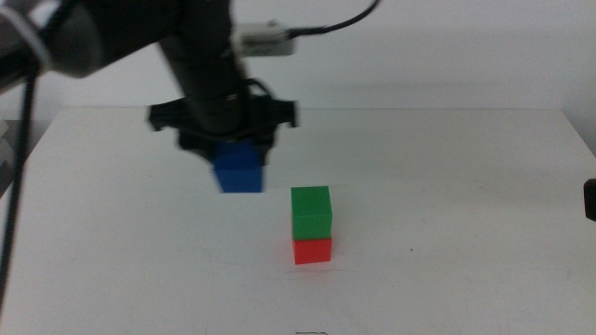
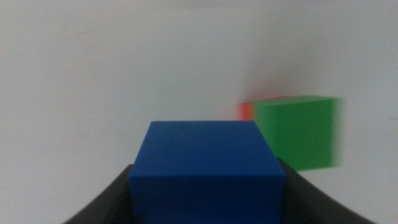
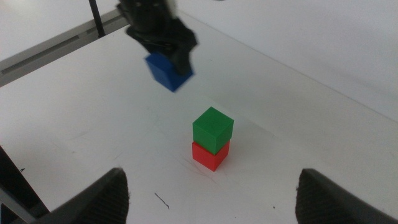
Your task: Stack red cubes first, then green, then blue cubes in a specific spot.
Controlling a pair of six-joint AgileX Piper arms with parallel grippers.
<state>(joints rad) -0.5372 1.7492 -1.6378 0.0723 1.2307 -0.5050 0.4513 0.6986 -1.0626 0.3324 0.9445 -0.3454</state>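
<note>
The green cube (image 1: 311,212) sits on top of the red cube (image 1: 313,249) on the white table, right of centre. My left gripper (image 1: 238,160) is shut on the blue cube (image 1: 240,172) and holds it in the air, up and to the left of the stack. In the left wrist view the blue cube (image 2: 207,168) sits between the jaws, with the green cube (image 2: 300,132) and a sliver of the red cube (image 2: 246,111) beyond. The right wrist view shows the blue cube (image 3: 168,70), the green cube (image 3: 212,128) and the red cube (image 3: 210,155). My right gripper (image 3: 211,202) is open, waiting at the table's right side.
The white table (image 1: 447,186) bears nothing else besides a faint short dark scratch (image 3: 162,200) near the right gripper. The left arm's cable (image 1: 17,186) hangs along the left edge. The right arm's tip (image 1: 589,199) shows at the right edge.
</note>
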